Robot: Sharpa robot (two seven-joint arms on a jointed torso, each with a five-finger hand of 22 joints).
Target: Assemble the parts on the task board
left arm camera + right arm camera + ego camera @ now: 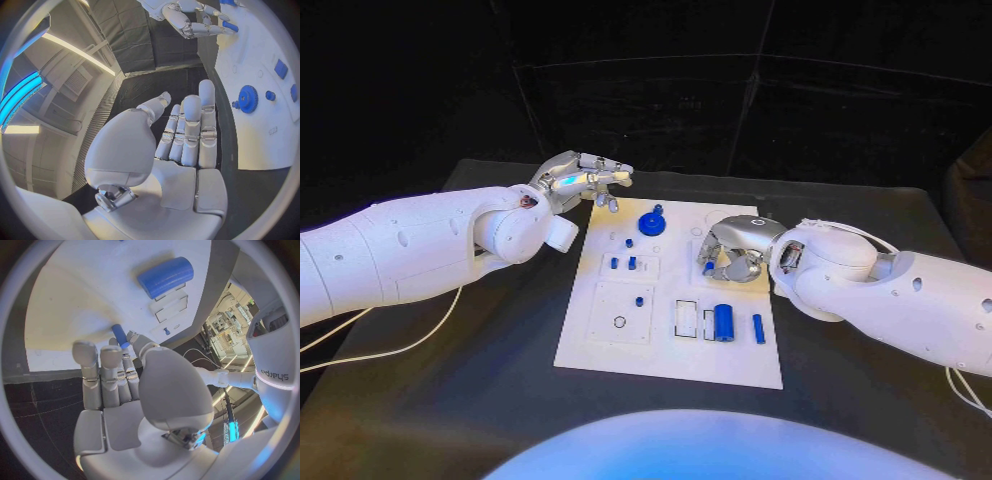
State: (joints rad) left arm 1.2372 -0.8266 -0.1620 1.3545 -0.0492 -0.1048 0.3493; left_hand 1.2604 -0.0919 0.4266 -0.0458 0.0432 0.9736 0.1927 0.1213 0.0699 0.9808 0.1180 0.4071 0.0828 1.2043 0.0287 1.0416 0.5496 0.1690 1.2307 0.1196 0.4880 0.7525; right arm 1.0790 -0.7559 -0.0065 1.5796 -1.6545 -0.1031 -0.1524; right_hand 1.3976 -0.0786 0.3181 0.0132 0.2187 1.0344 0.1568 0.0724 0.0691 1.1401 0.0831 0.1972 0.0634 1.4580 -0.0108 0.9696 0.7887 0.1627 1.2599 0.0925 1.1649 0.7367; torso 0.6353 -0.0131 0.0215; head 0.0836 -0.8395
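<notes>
Right hand (733,250) pinched a small blue peg (120,335) over the task board (589,345), frame centre; a loose pinch risked dropping it.

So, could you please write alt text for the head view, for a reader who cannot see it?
A white task board lies on a black table with small blue parts, among them a blue gear. The right hand is over the board's right side; the left hand is open above its far left corner.
</notes>
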